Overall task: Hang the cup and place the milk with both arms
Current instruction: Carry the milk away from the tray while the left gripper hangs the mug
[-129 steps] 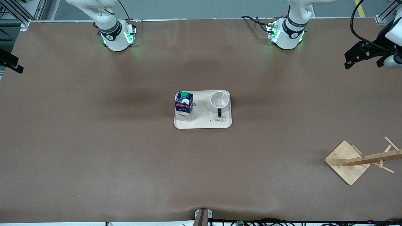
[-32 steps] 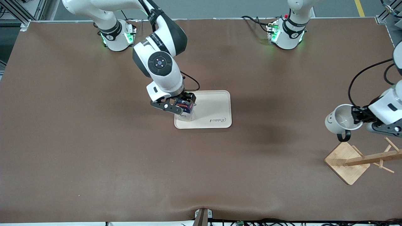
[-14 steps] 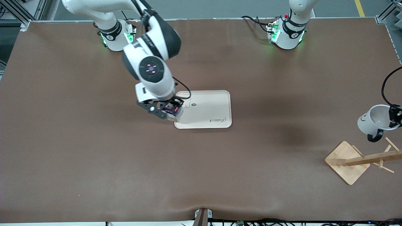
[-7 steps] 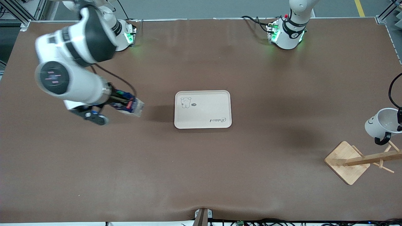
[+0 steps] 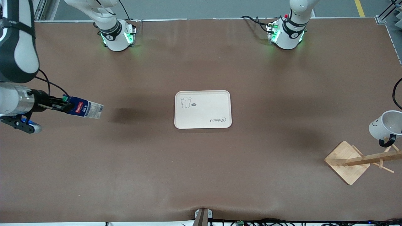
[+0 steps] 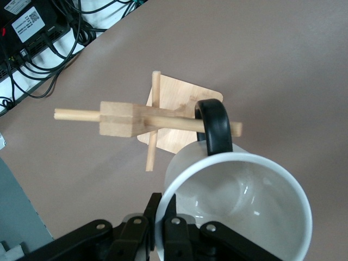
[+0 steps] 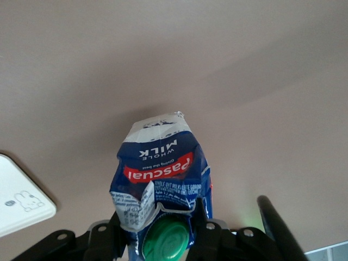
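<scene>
Brown covering lies over the whole table (image 5: pixel 201 175); at its middle rests a cream tray (image 5: pixel 203 109) with a small bear drawing and nothing on it. The right gripper (image 5: pixel 61 104) hangs in the air over the right arm's end of the table, closed on the top of the milk carton (image 5: pixel 84 108), which lies almost horizontal with its base toward the tray; in the right wrist view the fingers (image 7: pixel 198 217) press the creased carton (image 7: pixel 161 174) on both sides of the green cap (image 7: pixel 165 243); much of that arm is cut off by the picture's edge. The left gripper (image 6: pixel 166 231) is outside the front view; in the left wrist view it pinches the rim of the white mug (image 6: pixel 239 212); the mug (image 5: pixel 385 126), tilted and partly cut off, hangs over the wooden mug rack (image 5: pixel 358 160) at the left arm's end; the black handle (image 6: pixel 215 126) is at a peg (image 6: pixel 187 124), but whether the peg passes through it I cannot tell.
</scene>
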Motion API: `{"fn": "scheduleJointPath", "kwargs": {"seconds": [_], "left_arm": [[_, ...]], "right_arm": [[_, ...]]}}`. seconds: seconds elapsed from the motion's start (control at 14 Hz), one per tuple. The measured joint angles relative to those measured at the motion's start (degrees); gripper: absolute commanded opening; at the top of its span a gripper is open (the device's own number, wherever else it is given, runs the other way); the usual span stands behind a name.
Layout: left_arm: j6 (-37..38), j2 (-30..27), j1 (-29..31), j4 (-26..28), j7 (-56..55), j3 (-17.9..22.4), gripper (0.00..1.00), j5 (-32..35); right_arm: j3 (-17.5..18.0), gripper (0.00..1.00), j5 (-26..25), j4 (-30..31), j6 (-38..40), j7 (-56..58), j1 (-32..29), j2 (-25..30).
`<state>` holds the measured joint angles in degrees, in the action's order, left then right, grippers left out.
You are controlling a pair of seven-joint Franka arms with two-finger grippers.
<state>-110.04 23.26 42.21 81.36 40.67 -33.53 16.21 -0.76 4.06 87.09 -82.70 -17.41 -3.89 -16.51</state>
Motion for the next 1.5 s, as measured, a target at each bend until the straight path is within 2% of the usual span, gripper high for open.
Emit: {"fn": "scheduleJointPath", "kwargs": {"seconds": [0.14,0.21,0.29,0.36,0.64,0.93,1.0,1.07,1.14,1.29,1.5], "left_arm": [[-0.64,0.52,0.22,-0.18,0.21,0.00,0.00,0.00],[-0.78,0.78,0.24,-0.33,0.21,0.00,0.32,0.00],[-0.90,1.07,0.26,-0.48,0.21,0.00,0.83,0.00],[-0.99,1.31,0.27,-0.60,0.20,0.00,1.00,0.00],[-0.97,1.46,0.28,-1.40,-1.14,-0.08,1.00,-4.10],[1.22,0.63,0.24,-2.06,-7.32,-0.71,1.00,-4.49],[2.17,0.19,0.19,-2.12,-9.49,-0.88,1.00,-4.54],[2.94,-0.40,0.12,-2.17,-11.77,-1.01,1.00,-4.56],[3.69,-1.13,0.05,-2.20,-14.00,-1.12,1.00,-4.57],[5.79,-2.84,0.02,-2.27,-18.25,-1.77,1.00,-4.64],[9.85,-5.42,-0.17,-2.26,-25.68,-3.50,1.00,-4.67]], "right_arm": [[0.01,0.00,-1.82,2.66,-0.91,1.12,-1.38,0.38],[0.02,0.00,-3.27,4.96,-3.09,1.22,-1.47,1.11],[0.03,0.00,-4.08,8.35,-6.71,1.49,-1.51,2.33],[0.04,0.00,-4.42,12.74,-11.13,2.60,-1.73,3.98],[0.03,0.00,-4.70,28.66,-23.62,8.57,-5.62,9.08],[0.24,0.00,-4.78,35.64,-28.59,9.61,-6.80,11.07],[0.38,0.22,-4.82,36.73,-29.46,9.61,-6.80,11.86],[0.46,0.52,-4.96,37.53,-30.02,9.62,-6.80,12.45],[0.48,0.57,-5.03,38.07,-30.42,9.83,-6.80,12.85],[0.58,0.99,-5.09,38.40,-30.56,10.48,-6.80,13.10],[0.82,1.00,-5.10,38.67,-30.60,11.00,-6.79,13.05]]}}
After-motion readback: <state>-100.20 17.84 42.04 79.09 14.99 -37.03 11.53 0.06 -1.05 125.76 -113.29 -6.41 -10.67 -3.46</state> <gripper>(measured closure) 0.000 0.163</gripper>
